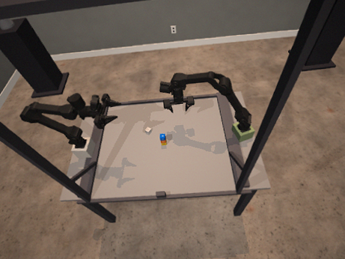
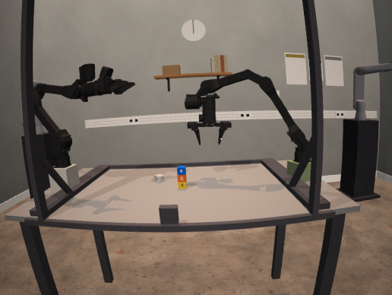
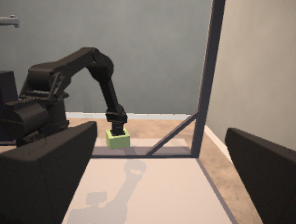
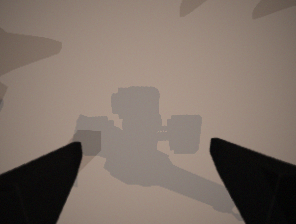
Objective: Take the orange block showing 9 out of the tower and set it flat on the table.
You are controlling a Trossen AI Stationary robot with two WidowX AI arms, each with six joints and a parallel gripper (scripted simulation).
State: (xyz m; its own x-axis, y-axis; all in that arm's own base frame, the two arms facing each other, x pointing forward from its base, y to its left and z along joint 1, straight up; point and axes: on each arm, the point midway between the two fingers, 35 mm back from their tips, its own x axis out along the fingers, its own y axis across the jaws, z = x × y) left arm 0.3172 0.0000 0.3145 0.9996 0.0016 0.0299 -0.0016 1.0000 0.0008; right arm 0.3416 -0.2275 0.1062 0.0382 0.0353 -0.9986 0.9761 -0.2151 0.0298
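A small tower (image 2: 181, 177) stands near the middle of the table: a blue block (image 2: 181, 170) on top, the orange block (image 2: 181, 178) in the middle and a yellow block (image 2: 182, 185) at the bottom. It also shows in the top view (image 1: 163, 138). My right gripper (image 2: 208, 137) is open and empty, pointing down, high above the table, behind and to the right of the tower. My left gripper (image 2: 125, 85) is open and empty, held level and high over the table's left edge, far from the tower. Both wrist views show open fingers and no block.
A white block (image 2: 159, 177) lies on the table just left of the tower. A small dark box (image 2: 169, 214) sits at the front edge. Dark frame posts (image 2: 316, 106) stand at the table's corners. The right arm's green base (image 1: 243, 131) is at the right edge.
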